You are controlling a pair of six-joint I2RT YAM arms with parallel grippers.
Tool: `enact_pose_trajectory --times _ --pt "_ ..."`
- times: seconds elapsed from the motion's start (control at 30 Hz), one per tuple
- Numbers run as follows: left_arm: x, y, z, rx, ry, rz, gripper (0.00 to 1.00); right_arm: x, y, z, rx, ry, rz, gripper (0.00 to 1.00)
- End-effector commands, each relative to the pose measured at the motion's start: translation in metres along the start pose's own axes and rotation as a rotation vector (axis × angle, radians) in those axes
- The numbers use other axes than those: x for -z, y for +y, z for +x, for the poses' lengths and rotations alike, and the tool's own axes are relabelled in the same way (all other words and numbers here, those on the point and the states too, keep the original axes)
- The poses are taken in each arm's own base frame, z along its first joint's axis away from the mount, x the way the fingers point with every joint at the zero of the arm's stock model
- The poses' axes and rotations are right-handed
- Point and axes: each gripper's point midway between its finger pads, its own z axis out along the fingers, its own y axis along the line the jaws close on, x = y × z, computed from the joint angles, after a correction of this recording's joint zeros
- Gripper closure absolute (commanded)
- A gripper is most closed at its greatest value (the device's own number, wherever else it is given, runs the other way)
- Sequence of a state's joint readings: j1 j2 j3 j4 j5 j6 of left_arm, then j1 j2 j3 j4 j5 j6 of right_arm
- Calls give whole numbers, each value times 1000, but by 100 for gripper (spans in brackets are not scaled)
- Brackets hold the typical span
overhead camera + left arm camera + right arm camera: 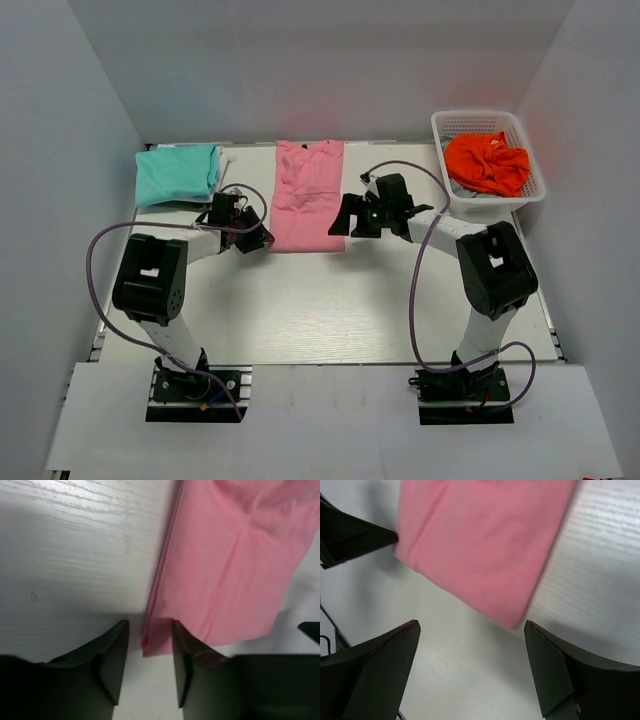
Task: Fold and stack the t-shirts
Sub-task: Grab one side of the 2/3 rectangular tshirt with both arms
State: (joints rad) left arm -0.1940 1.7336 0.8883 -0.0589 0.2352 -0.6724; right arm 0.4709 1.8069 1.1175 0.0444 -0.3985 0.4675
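- ok so the left pincer (149, 630) is sitting partly open, with only a narrow gap between its fingers (112, 660), and it isn't clamping down on anything as far as I can see
- the near left corner of the pink t-shirt (225, 565) is poking right into that gap, with its folded edge running up and away from between the tips
- the finger on the right of that wrist view looks like it's brushing the cloth, but honestly I can't tell if it's really touching
- the right pincer (471, 625) is hanging wide open and gripping nothing, both fingers (555, 675) staying clear of the cloth
- the pink shirt's near right corner is lying just beyond that pincer's gap, closer to the finger on the right of the wrist view, flat on the white table (600, 570)
- from the top camera the pink shirt is lying as a folded strip in the middle of the far half of the table, and the two pincers are flanking its near edge, one at each corner
- the teal t-shirt (175, 172) is sitting folded at the far left, just beyond the left arm and not touching the pink one
- a white basket (535, 192) at the far right is holding a bunched orange cloth (488, 162)
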Motion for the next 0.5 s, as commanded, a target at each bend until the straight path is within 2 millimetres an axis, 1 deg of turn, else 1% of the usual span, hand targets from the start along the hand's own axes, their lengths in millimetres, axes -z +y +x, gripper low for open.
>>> enact_pose_trajectory --times 0.0,0.03,0.07,0.1,0.13,0.17,0.2,0.23,0.27,0.33,0.37,0.4,0.47 --pt "-10 17 20 -13 69 -53 53 -4 -9 13 -35 42 20 10" --pt "-11 12 25 -21 84 -38 55 -7 -14 14 -46 45 27 10" --pt "-14 14 26 -21 86 -40 60 -8 -17 17 -72 51 30 10" --pt "-14 10 30 -30 93 -35 62 -10 -19 20 -80 59 31 10" --pt "-16 16 36 -25 109 -48 64 -12 -21 21 -85 59 28 10" --pt "-16 19 40 -23 117 -55 69 -13 -23 22 -93 59 37 10" --pt "-18 18 46 -28 135 -49 71 -16 -28 27 -111 69 54 11" --pt "-18 18 46 -28 136 -49 71 -16 -31 27 -114 68 69 11" --pt "-18 25 51 -22 153 -77 71 -17 -35 30 -127 67 90 11" --pt "-17 27 55 -18 167 -88 71 -20 -43 35 -147 75 114 14" --pt "-18 27 56 -26 166 -94 71 -21 -43 35 -152 75 113 14" --pt "-17 29 57 -25 165 -109 71 -25 -46 41 -163 89 117 16" --pt "-14 33 56 -25 161 -133 71 -29 -47 47 -176 107 105 18"
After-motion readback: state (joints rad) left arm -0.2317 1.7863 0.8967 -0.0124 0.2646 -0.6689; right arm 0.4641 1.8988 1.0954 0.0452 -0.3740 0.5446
